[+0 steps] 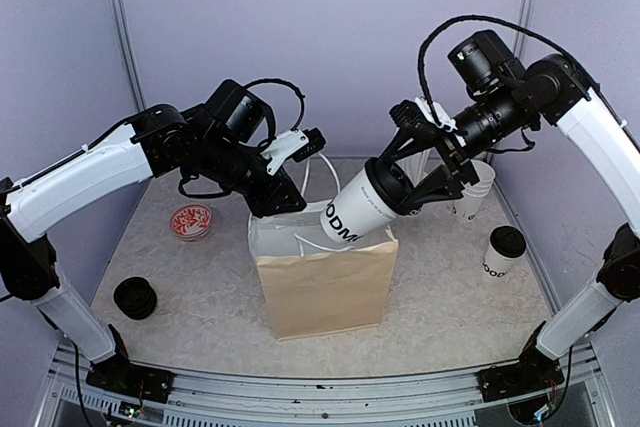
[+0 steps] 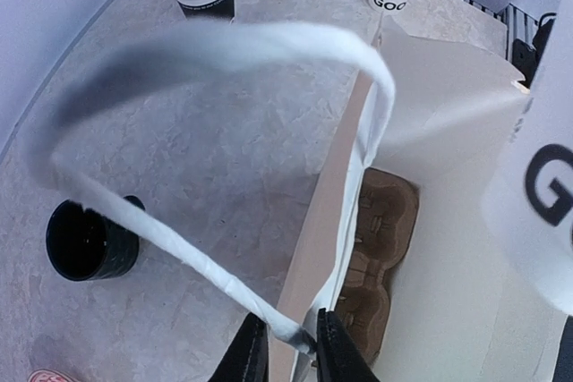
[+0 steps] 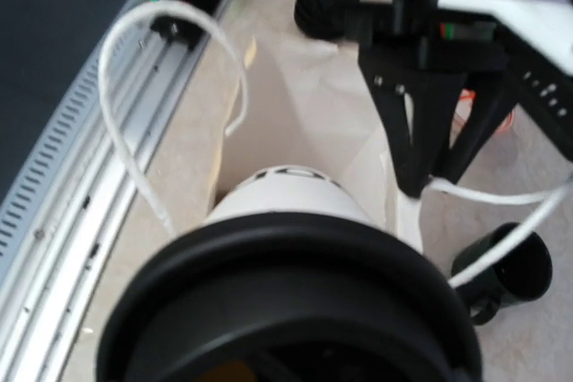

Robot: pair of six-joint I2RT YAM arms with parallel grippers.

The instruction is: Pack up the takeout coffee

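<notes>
The takeout coffee (image 1: pixel 358 211) is a white paper cup with a black lid (image 3: pixel 286 310) and black block letters on its side. It hangs tilted over the open mouth of the brown paper bag (image 1: pixel 325 287), base toward the bag and lid toward the right gripper (image 1: pixel 412 179), whose fingers are clamped around its lid end. The right wrist view is filled mostly by that lid up close, with the bag's pale inside beyond it; no lettering can be read there, while the top view gives part of it. The left gripper (image 2: pixel 295 342) is pinched on the bag's white handle (image 2: pixel 224 42), a grip clear in both wrist views; in the left one the two fingers meet on the flat strip and the loop arches above them. That view alone also looks down into the bag, onto a brown cardboard cup carrier (image 2: pixel 387 239) at the bottom. A second takeout coffee (image 1: pixel 505 250) stands upright on the table (image 1: pixel 450 307) to the right of the bag, near a stack of lidless white cups (image 1: pixel 478 192). To the left of the bag are a dark mug (image 1: pixel 134 297) and a small red-and-white dish (image 1: pixel 190 221).
</notes>
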